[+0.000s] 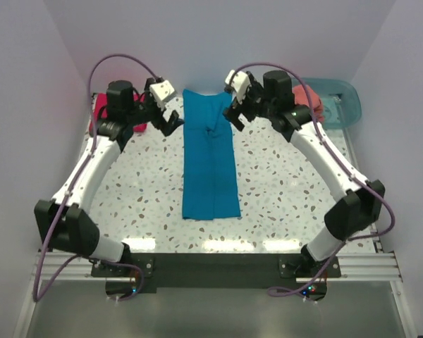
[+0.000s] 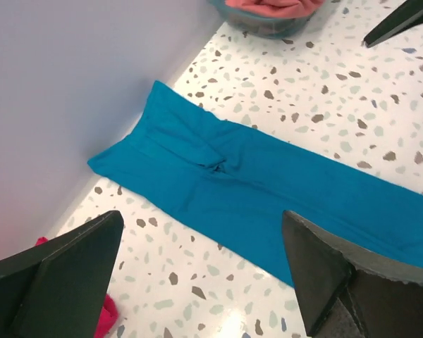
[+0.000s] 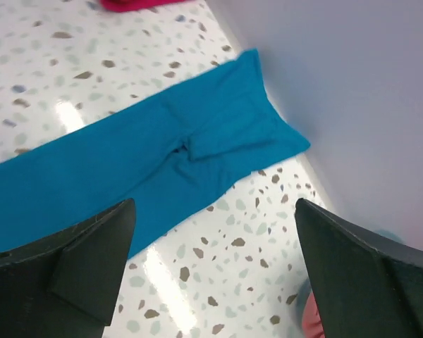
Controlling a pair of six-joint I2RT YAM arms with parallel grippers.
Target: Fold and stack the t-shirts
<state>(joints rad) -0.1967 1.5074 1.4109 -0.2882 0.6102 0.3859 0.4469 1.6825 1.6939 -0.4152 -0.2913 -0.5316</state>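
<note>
Speckled terrazzo worktop point(image 1: 282, 183) fills a narrow booth of plain pale walls point(image 1: 218, 35). Along its middle, running from 12 o'clock toward 6, lies the teal-blue t-shirt point(image 1: 210, 169), already narrowed to a long flat strip with its sides turned in. A small pucker sits about a third of the way down from the 12 o'clock end, where the layers meet. The cloth looks thin and soft: light, limp, and likely to sag or slide on the glossy surface if dragged. I judge the safest hold to be a pinch through all layers at the two corners of one short end, one corner per arm, lifted evenly to carry that end over the other. The left jaws hover just beside the strip's edge at about 11 o'clock, and the right jaws hover at its opposite edge at about 1 o'clock. Both stand wide apart with nothing between them, as each wrist view shows. Farther out, the crimson-magenta t-shirt point(image 1: 99, 105) lies folded flat at 10 o'clock by the wall, partly hidden behind the left arm point(image 1: 92, 169). The salmon-coral t-shirt point(image 1: 303, 94) sits crumpled in a translucent teal tub point(image 1: 342, 105) at 2 o'clock. The crimson-magenta one looks folded already, so the task seems well under way. Light glares off the worktop near 6 o'clock.
</note>
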